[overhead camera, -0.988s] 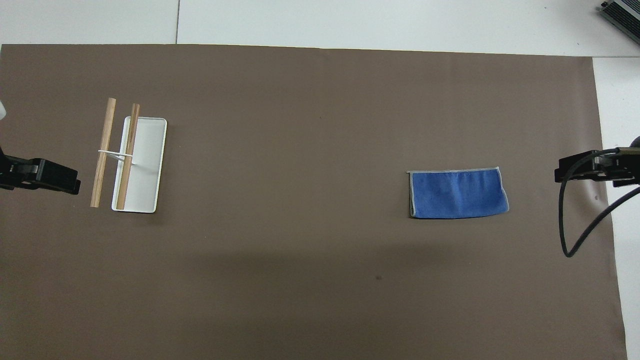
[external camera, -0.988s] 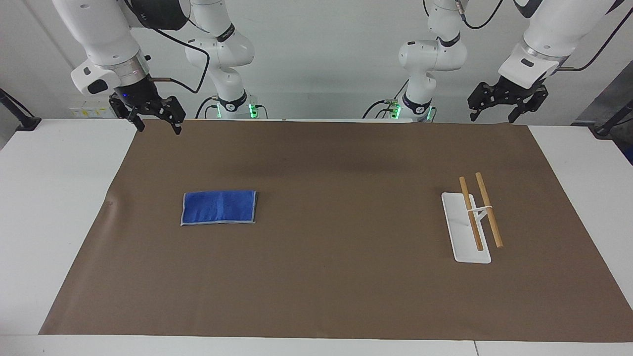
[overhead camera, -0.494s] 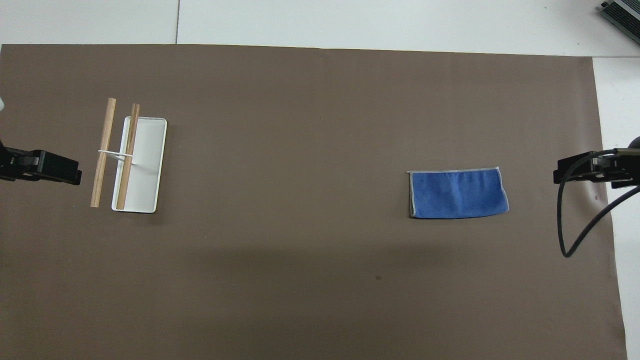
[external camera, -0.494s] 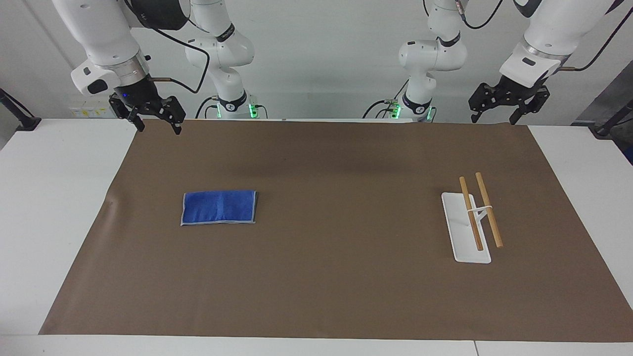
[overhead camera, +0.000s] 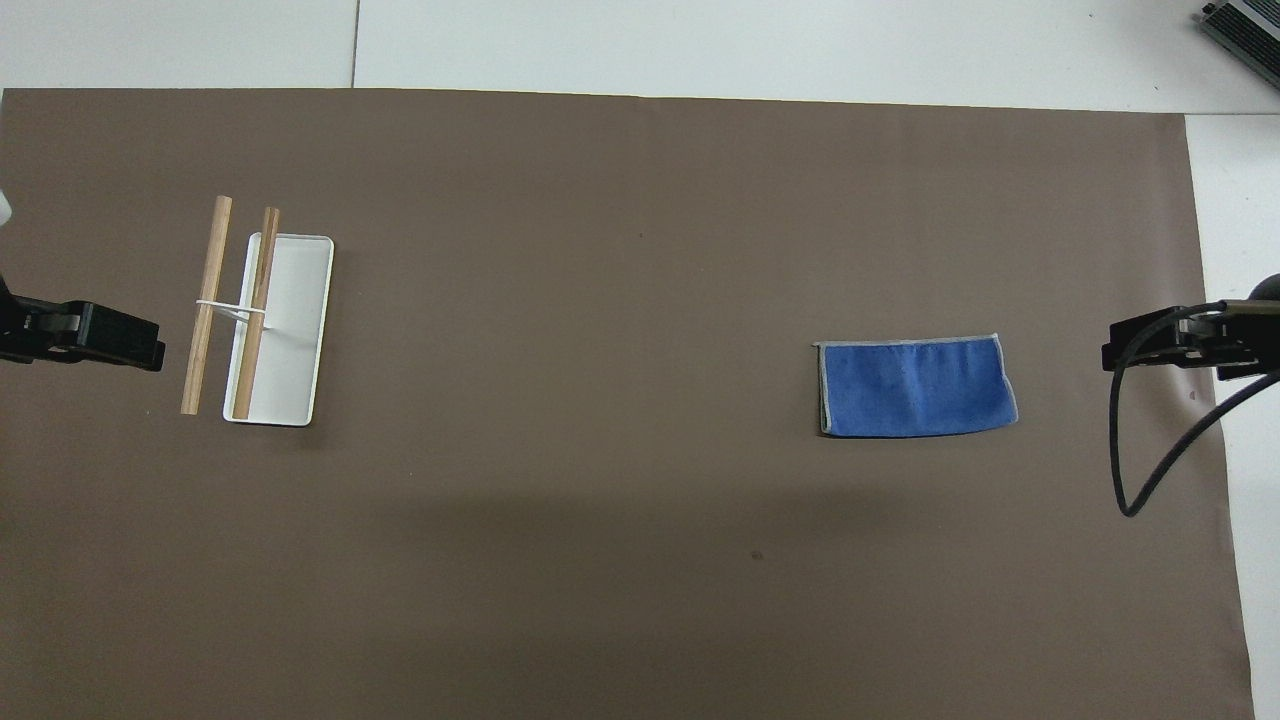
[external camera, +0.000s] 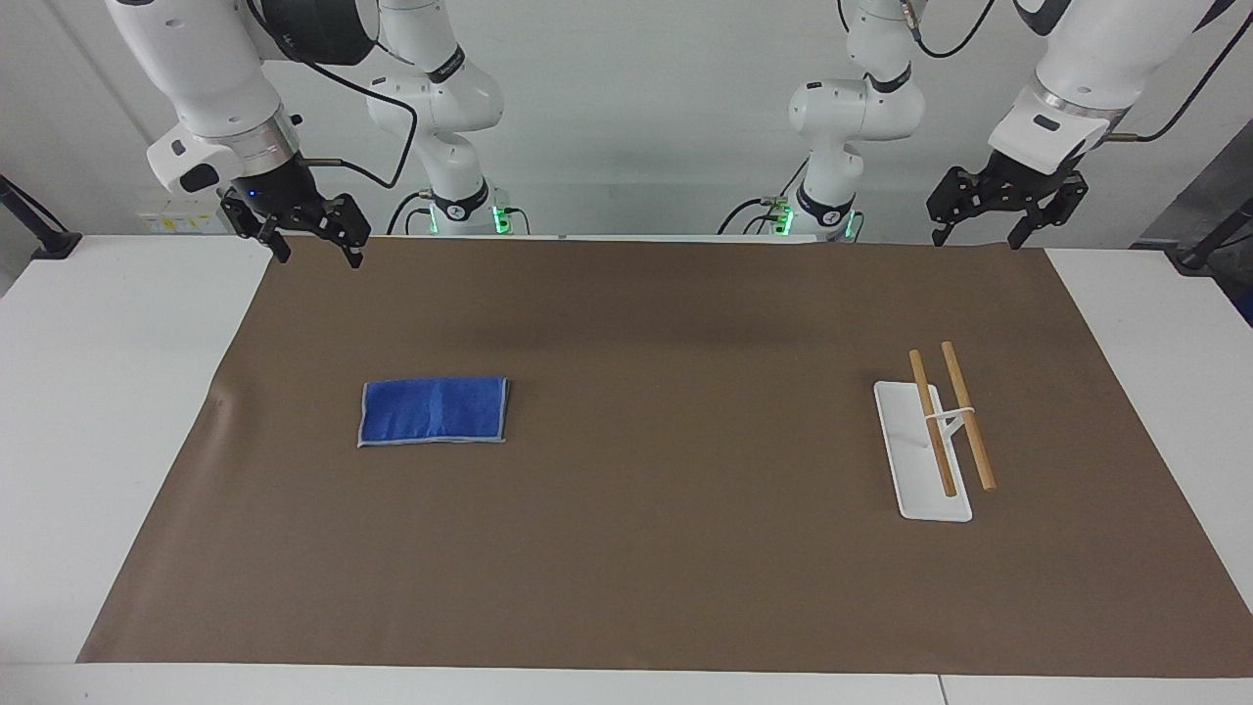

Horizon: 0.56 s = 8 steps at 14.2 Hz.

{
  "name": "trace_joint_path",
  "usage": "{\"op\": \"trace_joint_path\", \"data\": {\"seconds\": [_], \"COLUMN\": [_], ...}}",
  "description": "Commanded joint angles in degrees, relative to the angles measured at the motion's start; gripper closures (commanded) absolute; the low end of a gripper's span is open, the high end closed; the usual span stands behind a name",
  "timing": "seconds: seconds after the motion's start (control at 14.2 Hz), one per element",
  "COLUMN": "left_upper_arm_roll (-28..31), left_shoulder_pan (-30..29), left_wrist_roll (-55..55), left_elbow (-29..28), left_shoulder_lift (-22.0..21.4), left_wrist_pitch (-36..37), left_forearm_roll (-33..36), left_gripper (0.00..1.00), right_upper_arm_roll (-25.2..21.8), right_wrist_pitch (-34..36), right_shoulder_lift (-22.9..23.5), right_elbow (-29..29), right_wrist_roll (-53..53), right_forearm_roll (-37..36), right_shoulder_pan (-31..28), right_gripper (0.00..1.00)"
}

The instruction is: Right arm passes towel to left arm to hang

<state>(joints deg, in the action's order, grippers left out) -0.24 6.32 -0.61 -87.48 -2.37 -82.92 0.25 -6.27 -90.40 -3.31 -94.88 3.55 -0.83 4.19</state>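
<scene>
Broadly, a white table (external camera: 117, 411) carried a brown mat (external camera: 666, 548) that covered most of its top and reached almost to the edge nearest the robots. Above the mat's two ends the two white arms hung raised, neither touching anything. The right arm (external camera: 210, 88) came down at its own end of the table, and its right gripper (external camera: 311, 247) hovered over the middle of the mat's short edge there, its black fingers spread apart and holding nothing; from overhead only its tip and a looping black cable (overhead camera: 1150, 440) showed at the mat's edge. The left arm (external camera: 1082, 73) hung likewise at the other end, and the left gripper (external camera: 979, 233) hovered over the middle of the mat's short edge there, its fingers also apart and empty. On the mat toward the left arm's end stood a small rack: a flat white base (external camera: 905, 441) with a thin white upright carrying two wooden rods (external camera: 969, 416) that lay parallel above and just beside the base, with nothing draped on them. The towel (external camera: 433, 411) lay flat on the mat toward the right arm's end, well apart from the rack and from both grippers, folded into a neat blue rectangle with a pale grey border, its long sides running along the table's length. From overhead the towel (overhead camera: 915, 387) sat about level with the rack (overhead camera: 275, 330).
</scene>
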Motion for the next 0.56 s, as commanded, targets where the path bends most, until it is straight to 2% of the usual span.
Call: {"op": "trace_joint_path", "data": {"seconds": [0.0,0.28,0.49], "left_upper_arm_roll": [-0.02,-0.02,0.42], "left_shoulder_pan": [-0.08,-0.07,-0.16], "left_wrist_roll": [-0.71,-0.71,-0.62], "left_elbow": [-1.29,-1.29,-1.29], "left_shoulder_lift": [-0.88,-0.88,-0.88], "left_wrist_pitch": [-0.31,-0.31,-0.31], "left_forearm_roll": [0.89,0.89,0.89], "left_gripper": [0.00,0.00,0.00], "right_upper_arm_roll": [0.03,0.03,0.03], "right_wrist_pitch": [-1.62,-5.12,-16.25], "right_shoulder_lift": [-1.35,0.40,3.38], "right_elbow": [-1.80,-2.85,-8.63], "right_wrist_roll": [1.02,1.11,2.86], "right_forearm_roll": [0.31,0.31,0.31], "right_shoulder_pan": [0.20,2.21,5.47], "right_gripper": [0.00,0.00,0.00]}}
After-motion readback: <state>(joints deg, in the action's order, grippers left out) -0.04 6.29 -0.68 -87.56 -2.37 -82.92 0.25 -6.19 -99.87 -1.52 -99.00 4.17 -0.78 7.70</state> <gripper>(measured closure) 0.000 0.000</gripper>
